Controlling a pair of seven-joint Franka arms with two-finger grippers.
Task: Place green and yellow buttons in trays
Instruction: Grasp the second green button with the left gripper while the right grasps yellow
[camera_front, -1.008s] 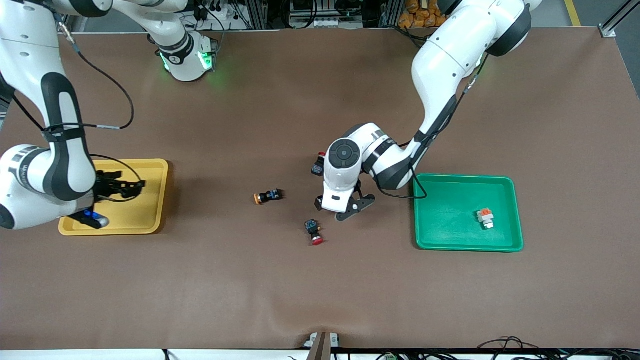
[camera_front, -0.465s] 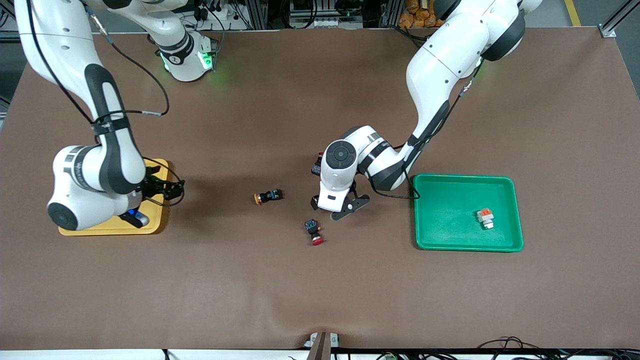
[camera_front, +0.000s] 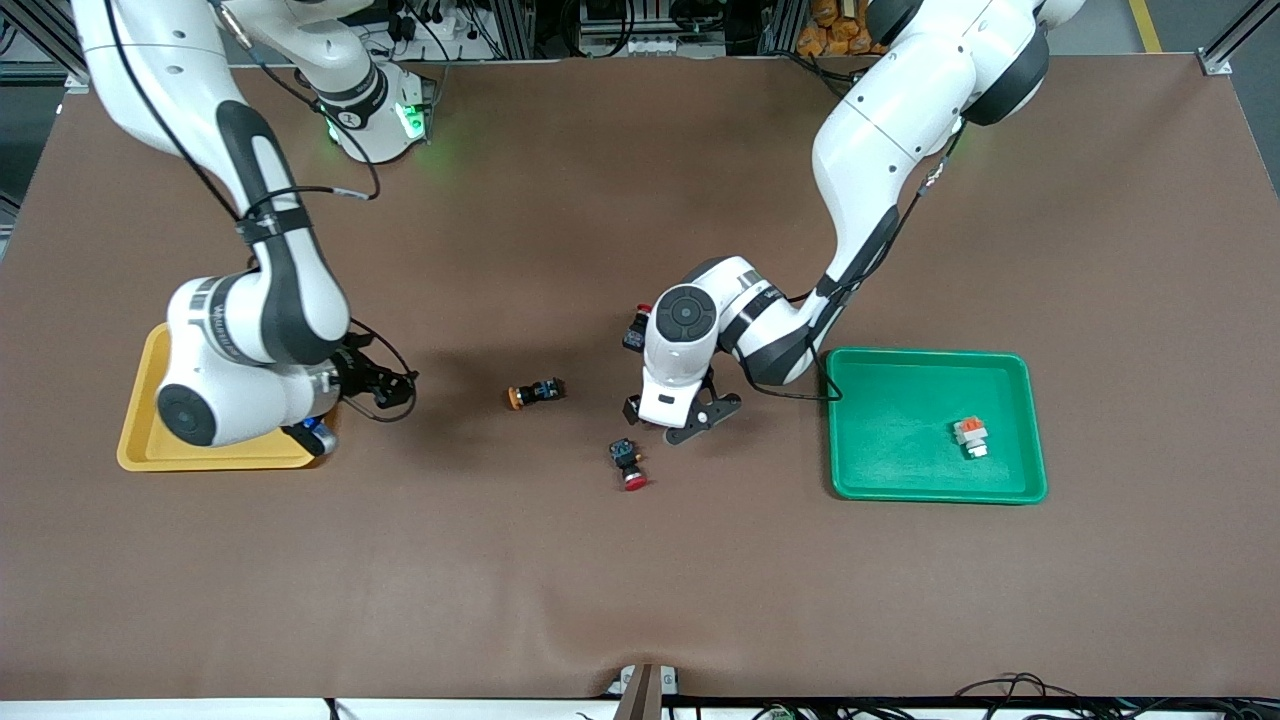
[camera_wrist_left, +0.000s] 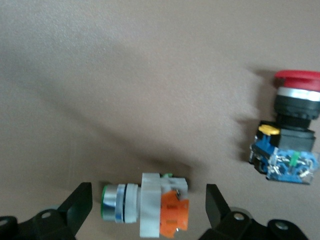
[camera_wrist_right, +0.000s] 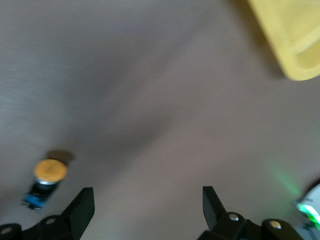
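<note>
High front overview; two close downward wrist views

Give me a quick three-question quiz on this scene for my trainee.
1. True or false: the green tray holds one button.
2. What lies inside the open left gripper? A) a screw B) a white button C) nothing
3. Fill in: the open right gripper hangs over the table, between the yellow tray and a loose button whose cap is ____.
Key: 1 true; 2 B; 3 yellow.
</note>
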